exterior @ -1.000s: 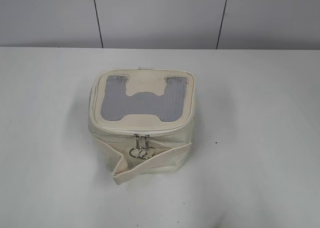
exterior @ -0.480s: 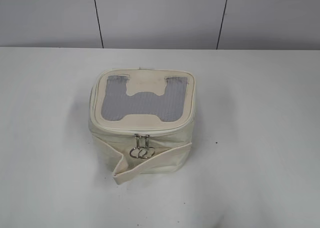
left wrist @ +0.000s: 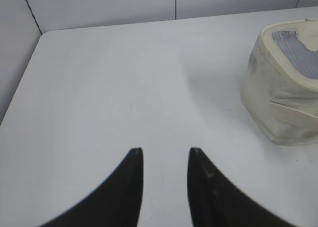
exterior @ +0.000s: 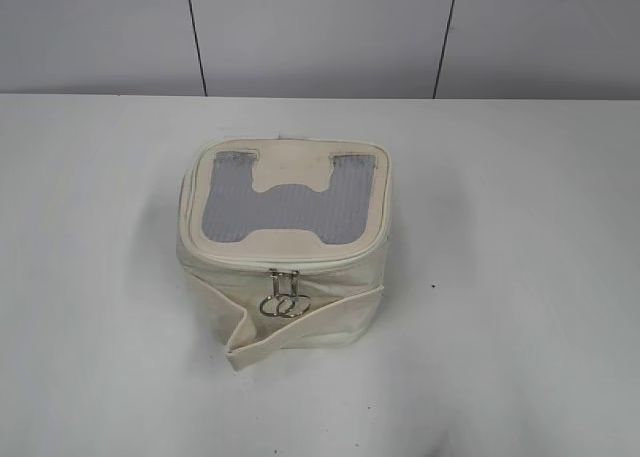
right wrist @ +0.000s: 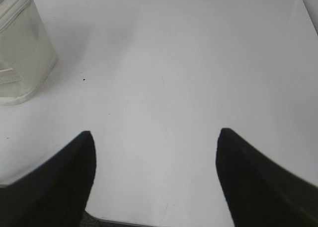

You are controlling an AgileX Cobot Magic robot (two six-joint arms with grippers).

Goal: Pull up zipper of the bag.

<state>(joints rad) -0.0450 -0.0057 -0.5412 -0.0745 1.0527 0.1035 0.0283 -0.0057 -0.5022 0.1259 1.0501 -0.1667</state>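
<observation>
**Bag at table centre, both grippers clear of it**

The bag stands upright near the middle of the white table. It is a small boxy cream-white case. Its lid faces up and carries a grey H-shaped mesh panel with cream trim around it.

The zipper runs round the rim of the lid. Its two silver pulls hang side by side at the middle of the front face, their round rings touching or overlapping. They lie against the bag wall just above a loose fabric strap. The strap crosses the front face at a slant; its left end folds outward and rests on the table.

Left gripper: the wrist view shows two dark fingers with a narrow gap between their tips. They are slightly apart and hold nothing. The bag appears at the right edge of this view, well apart from the fingertips, with part of the mesh lid visible.

Right gripper: the two dark fingers are spread wide and hold nothing. Bare table surface lies between them. The bag appears at the upper left corner of this view, apart from the fingers, with a section of zipper track visible along its top edge.

Neither gripper appears in the exterior view. A grey panelled wall stands behind the table.
</observation>
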